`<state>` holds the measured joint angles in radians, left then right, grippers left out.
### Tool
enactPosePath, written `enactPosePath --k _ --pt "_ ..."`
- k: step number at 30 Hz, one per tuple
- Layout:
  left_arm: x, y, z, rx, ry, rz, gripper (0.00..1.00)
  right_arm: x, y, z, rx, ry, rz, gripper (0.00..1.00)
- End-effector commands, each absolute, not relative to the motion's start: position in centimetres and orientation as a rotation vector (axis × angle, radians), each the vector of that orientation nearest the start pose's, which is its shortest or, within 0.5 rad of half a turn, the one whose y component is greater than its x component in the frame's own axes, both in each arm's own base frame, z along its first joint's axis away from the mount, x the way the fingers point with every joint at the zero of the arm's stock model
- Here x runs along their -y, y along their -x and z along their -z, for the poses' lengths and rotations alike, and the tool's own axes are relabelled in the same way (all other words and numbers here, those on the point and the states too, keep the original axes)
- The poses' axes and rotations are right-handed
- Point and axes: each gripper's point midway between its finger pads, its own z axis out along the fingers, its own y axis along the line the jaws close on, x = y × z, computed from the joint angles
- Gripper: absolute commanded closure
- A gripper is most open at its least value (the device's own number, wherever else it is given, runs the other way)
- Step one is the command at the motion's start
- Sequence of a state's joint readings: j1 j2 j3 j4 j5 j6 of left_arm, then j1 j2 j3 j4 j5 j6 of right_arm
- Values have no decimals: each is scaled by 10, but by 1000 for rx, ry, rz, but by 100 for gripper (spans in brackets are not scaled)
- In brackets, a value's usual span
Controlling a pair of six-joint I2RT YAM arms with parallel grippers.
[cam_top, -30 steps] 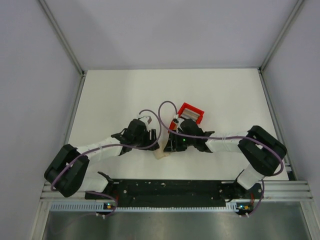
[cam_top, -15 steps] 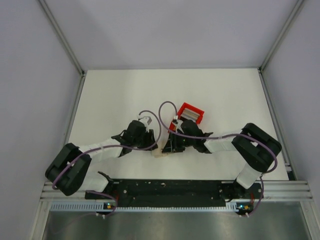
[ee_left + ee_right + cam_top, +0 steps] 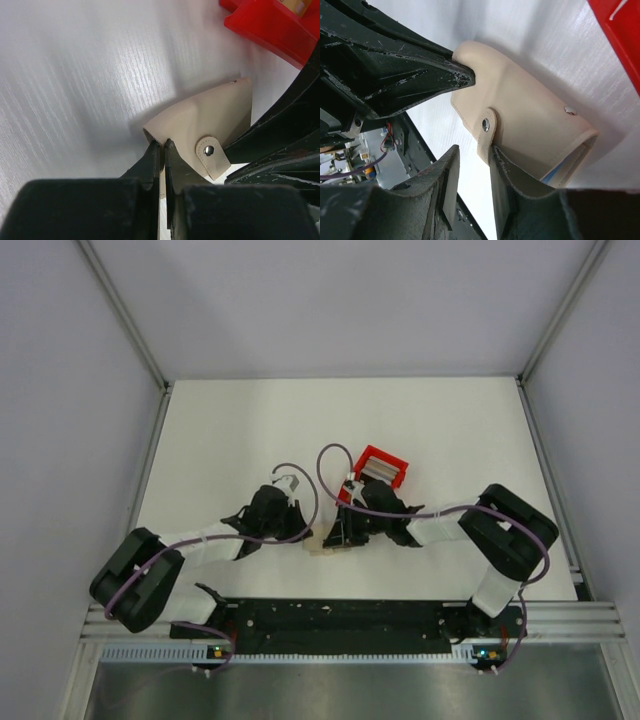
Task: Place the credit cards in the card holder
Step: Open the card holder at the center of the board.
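My left claw (image 3: pixel 161 144) is clamped on the fold of the soft beige folding wallet (image 3: pixel 210 115), which lies arched on the white table (image 3: pixel 75 75). My right claw (image 3: pixel 474 155) stands parted beside its snap tab (image 3: pixel 486 131).

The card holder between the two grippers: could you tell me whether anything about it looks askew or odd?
Yes. The card holder arches up off the table instead of lying flat, its snap tab undone; the left gripper pinches one corner and the right gripper straddles the tab edge. A pale blue card shows inside.
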<state>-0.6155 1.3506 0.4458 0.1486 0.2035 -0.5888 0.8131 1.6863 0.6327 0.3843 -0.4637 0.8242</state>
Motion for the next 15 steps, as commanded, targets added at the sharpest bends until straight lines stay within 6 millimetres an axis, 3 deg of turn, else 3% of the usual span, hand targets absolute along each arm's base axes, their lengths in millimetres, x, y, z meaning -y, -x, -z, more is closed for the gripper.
enactPosePath --k 1,5,10,15 --pt "237 -191 -12 -2543 -107 937 100 -352 -193 -29 -2535 260 -1277 69" --pt "237 -191 -12 -2527 -87 944 100 -356 -194 -28 -2529 269 -1278 78" --pt "233 -192 -10 -2535 -69 911 100 -362 -195 -25 -2510 353 -1206 100" --pt "222 -197 -2 -2562 3 808 100 -366 -188 -36 -2366 549 -1205 100"
